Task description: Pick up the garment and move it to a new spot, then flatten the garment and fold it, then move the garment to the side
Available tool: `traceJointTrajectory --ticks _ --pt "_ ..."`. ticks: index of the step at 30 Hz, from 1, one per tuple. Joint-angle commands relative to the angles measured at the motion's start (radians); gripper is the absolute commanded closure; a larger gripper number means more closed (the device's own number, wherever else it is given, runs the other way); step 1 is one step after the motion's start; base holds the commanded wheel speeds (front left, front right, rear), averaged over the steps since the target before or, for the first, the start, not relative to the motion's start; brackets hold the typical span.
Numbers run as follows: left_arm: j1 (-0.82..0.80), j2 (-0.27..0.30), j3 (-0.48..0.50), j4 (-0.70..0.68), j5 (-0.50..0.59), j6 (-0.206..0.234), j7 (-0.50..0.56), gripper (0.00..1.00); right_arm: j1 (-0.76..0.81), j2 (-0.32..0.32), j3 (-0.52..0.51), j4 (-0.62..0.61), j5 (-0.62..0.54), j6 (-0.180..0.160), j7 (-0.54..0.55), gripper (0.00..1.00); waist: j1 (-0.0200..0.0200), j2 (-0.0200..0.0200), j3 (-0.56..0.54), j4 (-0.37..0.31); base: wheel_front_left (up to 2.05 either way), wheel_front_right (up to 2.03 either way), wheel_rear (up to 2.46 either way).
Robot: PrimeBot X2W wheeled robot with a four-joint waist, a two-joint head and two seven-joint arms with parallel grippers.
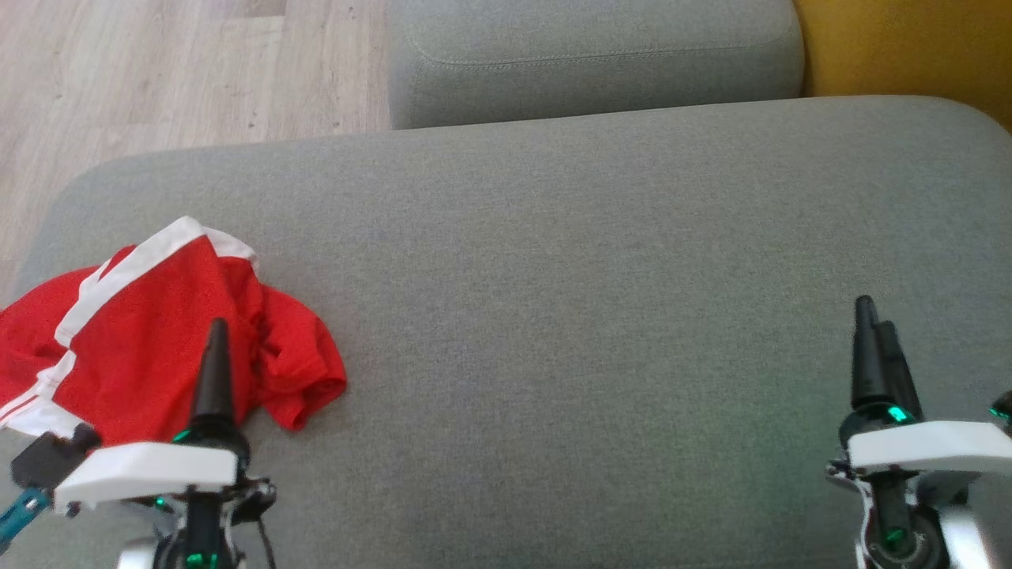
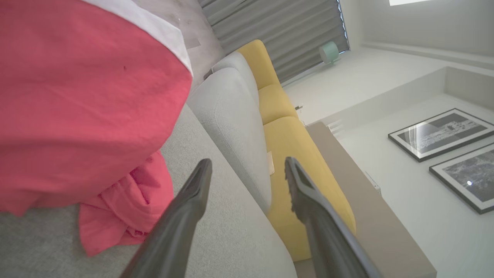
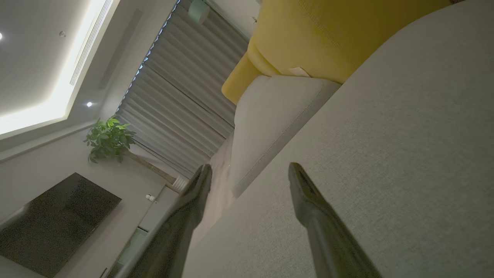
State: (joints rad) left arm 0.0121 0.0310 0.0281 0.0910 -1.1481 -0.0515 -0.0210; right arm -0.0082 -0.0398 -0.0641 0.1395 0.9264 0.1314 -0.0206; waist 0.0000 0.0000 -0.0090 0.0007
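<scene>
Garment: our red garment (image 1: 158, 332) lies bunched up at the left edge of the sofa (image 1: 593, 276) | left tool (image 2: 247, 164): wide, empty, right by it, we think ready to grab | right tool (image 3: 249, 168): wide, empty, far off, likely waiting

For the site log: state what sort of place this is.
Most likely a home living room: a grey sofa seat with yellow cushions behind it, a large television on the wall, and framed pictures.
</scene>
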Motion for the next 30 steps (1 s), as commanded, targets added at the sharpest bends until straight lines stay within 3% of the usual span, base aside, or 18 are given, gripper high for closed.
traceJointTrajectory --ticks 1,13,21,30 --pt "-0.036 0.012 -0.008 -0.055 0.065 0.003 -0.014 0.0 -0.035 -0.006 0.027 -0.047 -0.062 0.0 -0.016 0.0 0.0 0.0 0.0 0.0 0.0 0.0 0.0" --pt "-0.034 0.017 -0.107 -0.079 0.325 0.04 -0.047 0.0 -0.026 -0.007 0.082 -0.049 -0.262 0.0 -0.049 0.0 0.0 0.0 -0.001 0.003 0.0 0.0 0.0" --pt "-0.031 0.066 -0.183 -0.063 0.463 0.113 -0.071 0.0 -0.026 -0.007 0.107 -0.051 -0.386 0.0 -0.072 0.0 0.0 0.0 -0.003 0.001 0.0 0.0 0.0" --pt "-0.045 0.125 -0.271 -0.073 0.583 0.234 -0.098 0.0 -0.021 -0.008 0.123 -0.074 -0.517 0.0 -0.099 0.0 0.0 0.0 -0.005 0.004 0.0 0.0 0.0"
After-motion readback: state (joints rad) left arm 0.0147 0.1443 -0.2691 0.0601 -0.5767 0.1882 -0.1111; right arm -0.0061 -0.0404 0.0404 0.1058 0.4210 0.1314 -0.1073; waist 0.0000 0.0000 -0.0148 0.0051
